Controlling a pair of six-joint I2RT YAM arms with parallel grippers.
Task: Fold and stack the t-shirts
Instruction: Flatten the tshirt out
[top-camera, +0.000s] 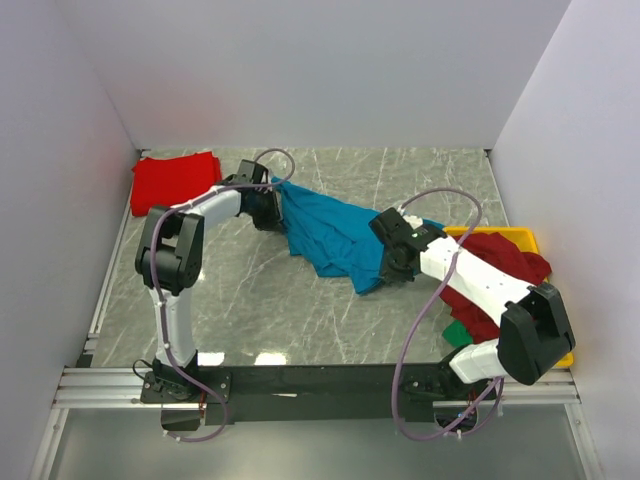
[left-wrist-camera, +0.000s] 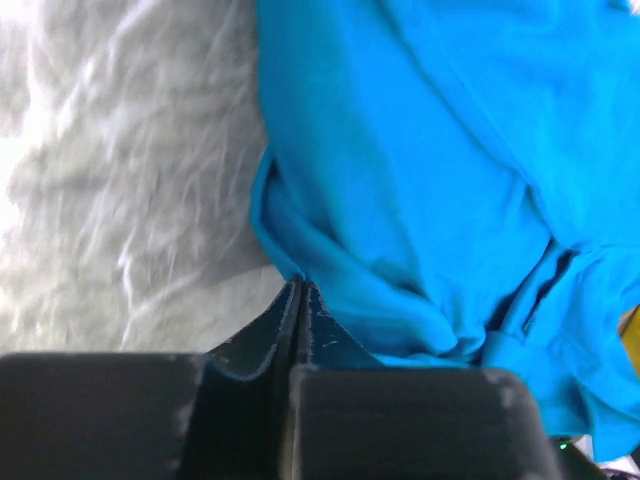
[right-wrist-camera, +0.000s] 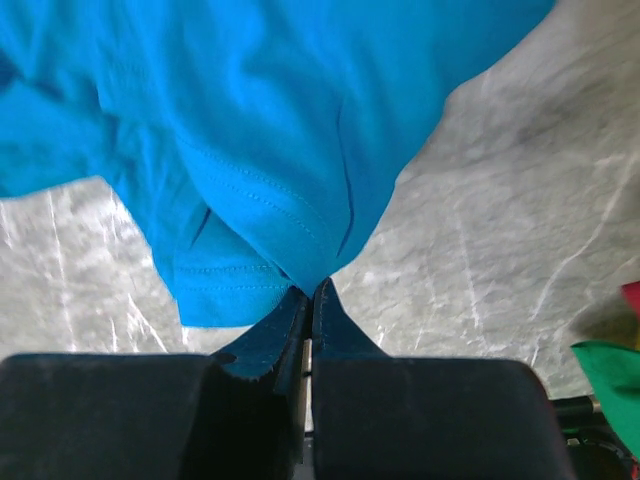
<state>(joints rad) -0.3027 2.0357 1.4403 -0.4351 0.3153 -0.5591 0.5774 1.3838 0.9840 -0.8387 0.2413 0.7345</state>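
A teal-blue t-shirt (top-camera: 330, 232) hangs crumpled between my two grippers over the middle of the marble table. My left gripper (top-camera: 272, 195) is shut on its far left edge; the left wrist view shows the closed tips (left-wrist-camera: 300, 285) pinching the blue cloth (left-wrist-camera: 440, 150). My right gripper (top-camera: 385, 262) is shut on its near right corner; the right wrist view shows the tips (right-wrist-camera: 312, 290) clamped on a hemmed fold (right-wrist-camera: 260, 150). A bright red t-shirt (top-camera: 172, 180) lies folded at the far left corner. A dark red t-shirt (top-camera: 500, 262) and a green one (top-camera: 457, 332) lie in the yellow tray.
The yellow tray (top-camera: 520, 238) stands at the right edge of the table, partly under my right arm. White walls close in the left, back and right sides. A green cloth corner (right-wrist-camera: 610, 370) shows at the right in the right wrist view.
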